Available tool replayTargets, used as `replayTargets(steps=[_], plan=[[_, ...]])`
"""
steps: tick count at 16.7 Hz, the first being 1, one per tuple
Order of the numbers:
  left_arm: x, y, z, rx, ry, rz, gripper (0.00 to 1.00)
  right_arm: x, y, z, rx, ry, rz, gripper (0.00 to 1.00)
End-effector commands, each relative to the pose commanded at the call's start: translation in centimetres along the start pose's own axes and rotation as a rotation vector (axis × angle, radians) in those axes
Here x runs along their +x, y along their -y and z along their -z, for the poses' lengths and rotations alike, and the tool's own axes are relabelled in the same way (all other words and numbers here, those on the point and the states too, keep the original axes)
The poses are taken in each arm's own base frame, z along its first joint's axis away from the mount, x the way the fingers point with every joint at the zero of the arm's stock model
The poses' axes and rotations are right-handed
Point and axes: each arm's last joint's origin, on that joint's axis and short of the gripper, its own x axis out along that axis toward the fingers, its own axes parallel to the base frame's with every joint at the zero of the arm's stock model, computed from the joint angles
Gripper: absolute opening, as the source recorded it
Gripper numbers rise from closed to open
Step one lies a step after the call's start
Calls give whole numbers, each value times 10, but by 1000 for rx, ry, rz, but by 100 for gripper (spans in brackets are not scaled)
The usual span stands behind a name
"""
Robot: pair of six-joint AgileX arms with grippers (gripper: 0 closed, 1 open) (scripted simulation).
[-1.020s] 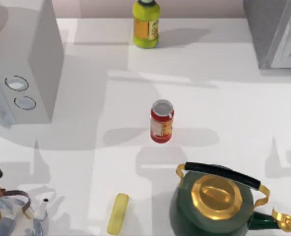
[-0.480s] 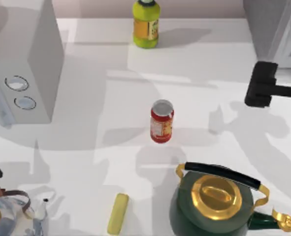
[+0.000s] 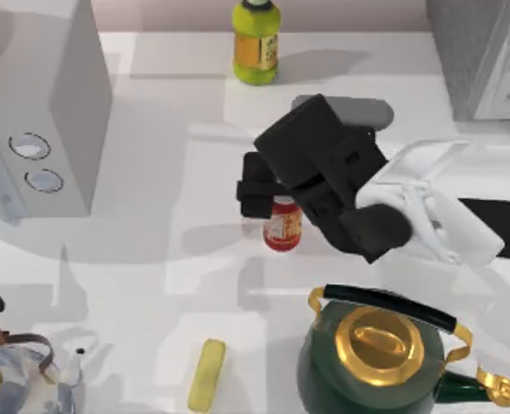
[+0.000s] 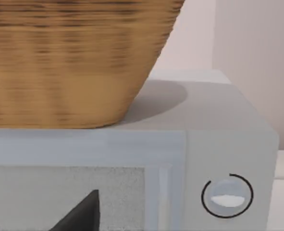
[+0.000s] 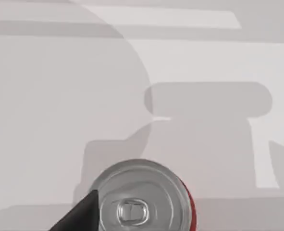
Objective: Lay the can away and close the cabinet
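Reaching for the can

My right gripper (image 3: 256, 191) hovers over the small red silver-lidded can (image 3: 282, 226) standing mid-table; finger spread unclear. Next I must descend squarely and clamp it.

The right end effector (image 3: 267, 191) hides the top of the can (image 3: 282, 228).

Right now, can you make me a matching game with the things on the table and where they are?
Things:
1. can
2. yellow-green bottle
3. green kettle
4. cabinet

Places:
A. far edge, middle of the table
B. top view's upper right corner
C. under the right gripper, mid-table
D. near edge, right of centre

Pairs: 1-C, 2-A, 3-D, 4-B
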Motion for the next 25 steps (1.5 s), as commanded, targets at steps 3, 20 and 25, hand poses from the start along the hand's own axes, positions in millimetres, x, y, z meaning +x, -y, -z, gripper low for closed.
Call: replayTargets(steps=[3, 20, 25], plan=[[0, 0, 0, 0, 0, 0, 100, 15, -29, 27, -41, -33, 26, 100], [0, 0, 0, 0, 0, 0, 100, 54, -42, 35, -55, -38, 30, 100], [0, 0, 0, 0, 0, 0, 100, 79, -34, 39, -58, -44, 35, 100]])
